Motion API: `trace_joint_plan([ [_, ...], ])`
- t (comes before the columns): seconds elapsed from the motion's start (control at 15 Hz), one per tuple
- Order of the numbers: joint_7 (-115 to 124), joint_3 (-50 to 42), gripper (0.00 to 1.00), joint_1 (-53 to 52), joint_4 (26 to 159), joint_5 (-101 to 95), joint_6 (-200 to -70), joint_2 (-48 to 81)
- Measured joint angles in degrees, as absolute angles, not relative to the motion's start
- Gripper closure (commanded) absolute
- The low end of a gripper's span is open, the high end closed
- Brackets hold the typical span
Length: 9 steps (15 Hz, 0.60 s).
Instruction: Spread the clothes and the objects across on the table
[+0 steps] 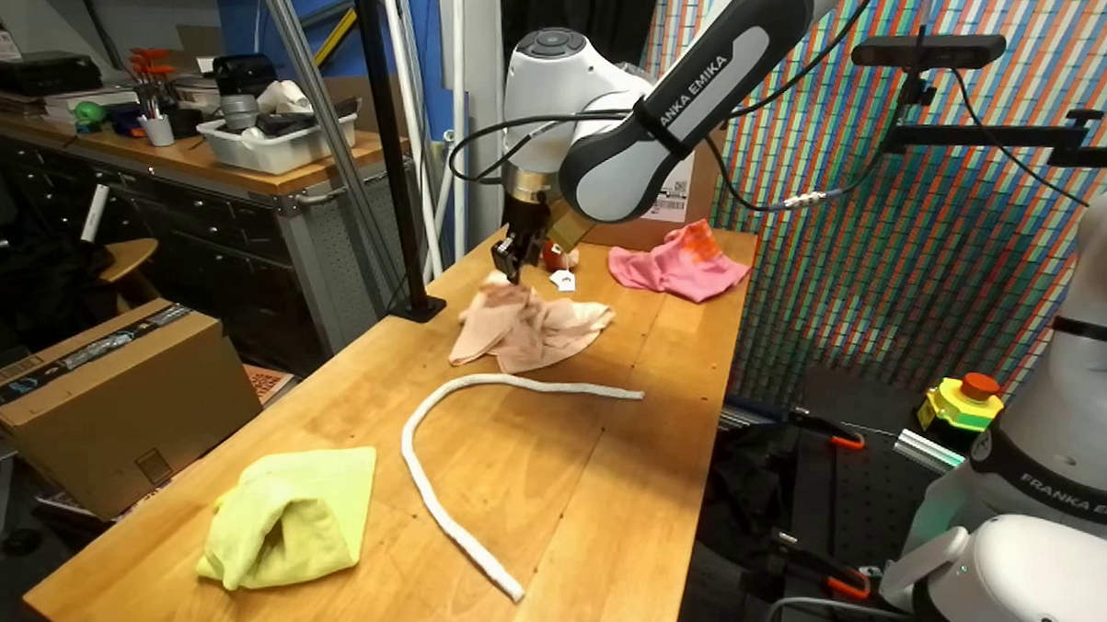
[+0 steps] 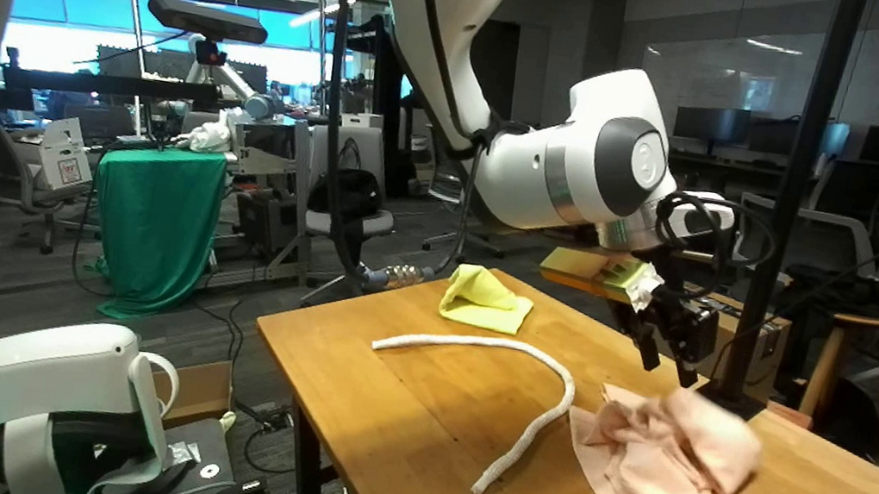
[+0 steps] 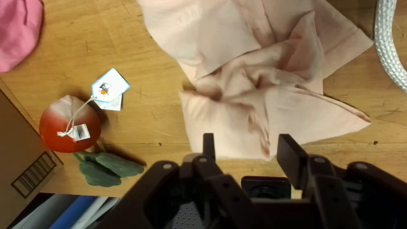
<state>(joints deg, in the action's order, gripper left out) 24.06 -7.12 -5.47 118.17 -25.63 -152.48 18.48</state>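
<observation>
My gripper (image 3: 246, 140) is open over the far edge of the cream-beige cloth (image 3: 229, 127), with nothing pinched between its fingers (image 3: 287, 156). In an exterior view the gripper (image 2: 669, 376) hangs just above this crumpled cloth (image 2: 651, 462). A yellow-green cloth (image 1: 339, 503), partly bunched, lies towards one end of the wooden table (image 1: 615, 493). The pink-red cloth (image 1: 672, 270), with an orange patch, is crumpled near the opposite end. Between the yellow-green and cream-beige cloths curves the white cord (image 1: 418, 463), seen in both exterior views.
A red-and-white plush (image 3: 70, 127) with green leaves and a paper tag (image 3: 109, 86) sits beside the cream-beige cloth. A cardboard box (image 1: 638, 232) stands behind it at the table's end. One black post (image 1: 391, 151) rises at the table's long edge, close to the gripper.
</observation>
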Motion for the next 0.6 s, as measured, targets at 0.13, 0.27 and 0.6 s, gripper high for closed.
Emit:
trace_joint_plan([
  [0.13, 24.06, -7.30, 0.01, -5.48, 117.97, -25.63, -152.44, 18.73],
  [0.27, 24.06, -7.49, 0.00, -5.48, 117.85, -25.63, -152.41, 18.87],
  [0.6, 22.96, -7.12, 0.00, -5.47, 118.10, -23.11, -150.24, 19.07],
])
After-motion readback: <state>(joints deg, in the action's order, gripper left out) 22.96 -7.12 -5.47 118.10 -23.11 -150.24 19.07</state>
